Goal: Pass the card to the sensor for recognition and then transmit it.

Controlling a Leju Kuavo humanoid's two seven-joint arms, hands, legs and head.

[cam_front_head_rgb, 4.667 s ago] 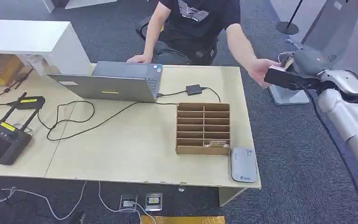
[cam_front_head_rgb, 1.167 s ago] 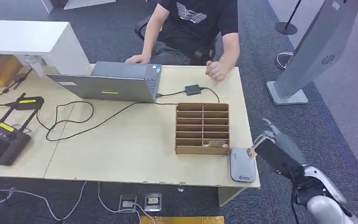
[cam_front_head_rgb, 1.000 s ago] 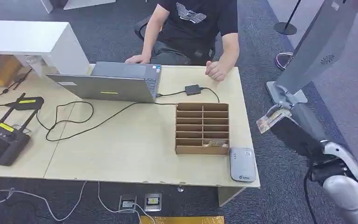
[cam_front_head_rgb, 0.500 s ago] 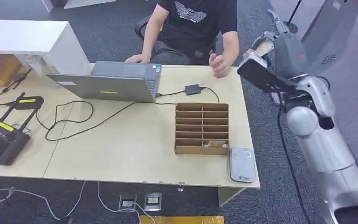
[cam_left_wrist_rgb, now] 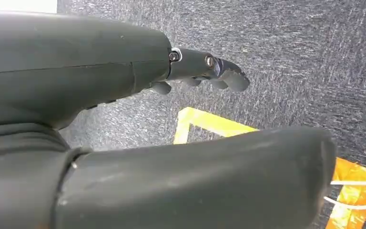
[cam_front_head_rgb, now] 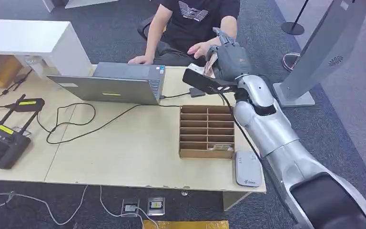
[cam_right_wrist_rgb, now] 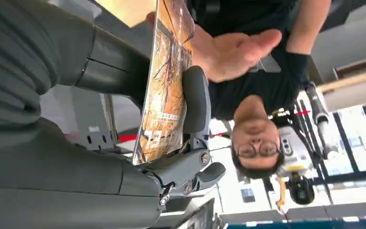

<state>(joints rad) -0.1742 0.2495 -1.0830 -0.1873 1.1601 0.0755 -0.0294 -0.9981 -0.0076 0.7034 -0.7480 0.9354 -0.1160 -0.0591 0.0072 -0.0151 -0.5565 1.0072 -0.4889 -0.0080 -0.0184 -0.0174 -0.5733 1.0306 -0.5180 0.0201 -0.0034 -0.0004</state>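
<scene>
My right hand [cam_front_head_rgb: 226, 59] was raised over the far edge of the table [cam_front_head_rgb: 124, 143], pinching the card [cam_right_wrist_rgb: 164, 90] between thumb and fingers [cam_right_wrist_rgb: 195, 102], card held on edge. In the head view the card [cam_front_head_rgb: 210, 62] was mostly hidden behind my hand. A person [cam_front_head_rgb: 195, 21] sat behind the table with one open hand [cam_right_wrist_rgb: 233, 52] held out just beside the card; touching or not, I couldn't tell. The grey sensor [cam_front_head_rgb: 248, 168] lay flat at the near right table corner, just beside the cardboard slot organizer [cam_front_head_rgb: 207, 131], well apart from the card. A laptop [cam_front_head_rgb: 119, 83] sat in front of the person. My left hand [cam_left_wrist_rgb: 124, 143] hung over grey carpet with yellow floor tape [cam_left_wrist_rgb: 209, 125], fingers extended, thumb apart, holding nothing.
</scene>
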